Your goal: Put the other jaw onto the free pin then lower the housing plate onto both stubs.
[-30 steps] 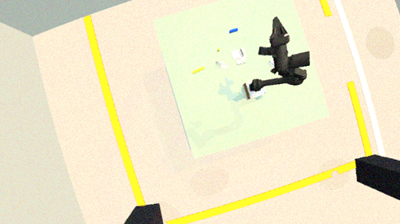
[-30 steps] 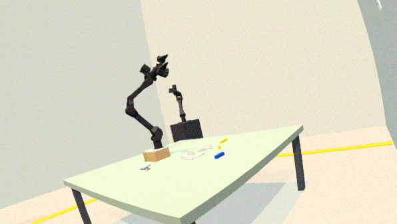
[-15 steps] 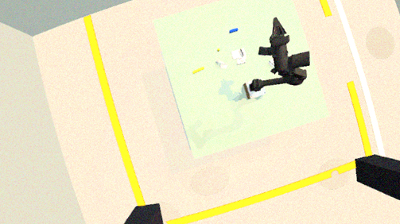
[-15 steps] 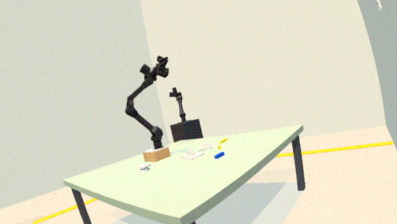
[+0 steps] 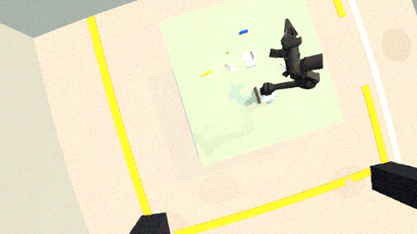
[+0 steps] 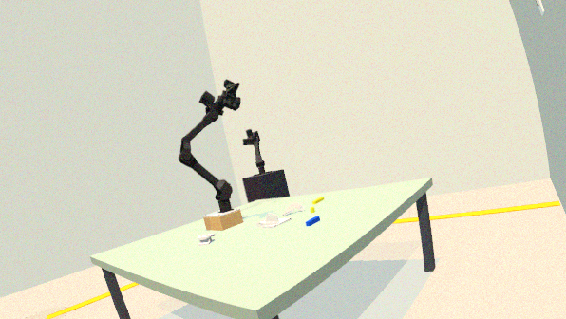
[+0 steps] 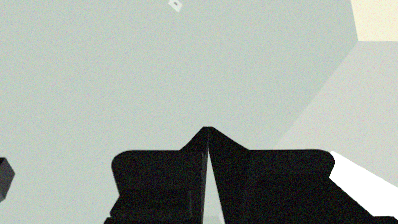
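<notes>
My gripper (image 5: 287,23) (image 6: 238,84) (image 7: 207,131) is shut, with its fingertips together and nothing between them. It hangs high above the table, pointing away from the parts. A white flat part (image 5: 246,58) (image 6: 273,220) with a raised piece on it lies on the table. A smaller white part (image 5: 230,67) (image 6: 294,208) lies near it. Another white part (image 5: 283,66) (image 6: 206,238) stands apart, partly hidden by the arm in the top view. Which is the jaw or housing plate, and whether the teeth mesh, is too small to tell. The wrist view shows no parts.
A blue bar (image 5: 243,31) (image 6: 312,221), a yellow bar (image 5: 206,73) (image 6: 318,200) and a small yellow piece (image 5: 228,52) (image 6: 312,209) lie around the white parts. The arm stands on a wooden block (image 5: 257,95) (image 6: 223,220). A second arm (image 6: 258,152) stands behind the table.
</notes>
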Controlling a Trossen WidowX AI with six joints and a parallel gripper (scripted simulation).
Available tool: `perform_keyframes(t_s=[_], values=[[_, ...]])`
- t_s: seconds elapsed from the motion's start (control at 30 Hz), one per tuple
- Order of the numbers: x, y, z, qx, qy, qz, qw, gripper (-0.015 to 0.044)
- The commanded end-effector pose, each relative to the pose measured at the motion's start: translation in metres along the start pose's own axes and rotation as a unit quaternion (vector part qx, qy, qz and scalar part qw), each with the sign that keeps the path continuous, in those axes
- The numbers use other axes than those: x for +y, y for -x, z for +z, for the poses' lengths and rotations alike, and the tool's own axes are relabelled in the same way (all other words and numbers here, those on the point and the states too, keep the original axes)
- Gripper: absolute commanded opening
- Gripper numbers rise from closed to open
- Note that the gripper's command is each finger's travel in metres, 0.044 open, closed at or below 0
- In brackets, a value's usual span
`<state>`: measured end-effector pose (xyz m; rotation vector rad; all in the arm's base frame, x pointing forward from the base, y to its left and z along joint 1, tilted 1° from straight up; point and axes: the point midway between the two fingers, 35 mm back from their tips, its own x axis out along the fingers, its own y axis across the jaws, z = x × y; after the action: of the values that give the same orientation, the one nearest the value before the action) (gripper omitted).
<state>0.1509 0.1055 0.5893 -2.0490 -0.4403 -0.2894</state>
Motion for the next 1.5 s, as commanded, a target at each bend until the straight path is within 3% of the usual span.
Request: perform_keyframes(t_s=[0.0,0.7,1.47], values=[[0.000,0.000,0.000,0.000,0.000,0.000,1.000,0.0000],[-0.001,-0.021,0.077,-0.066,-0.034,-0.006,0.997,0.0000],[0.025,-0.043,0.171,-0.160,-0.090,0.036,0.982,0.0000]])
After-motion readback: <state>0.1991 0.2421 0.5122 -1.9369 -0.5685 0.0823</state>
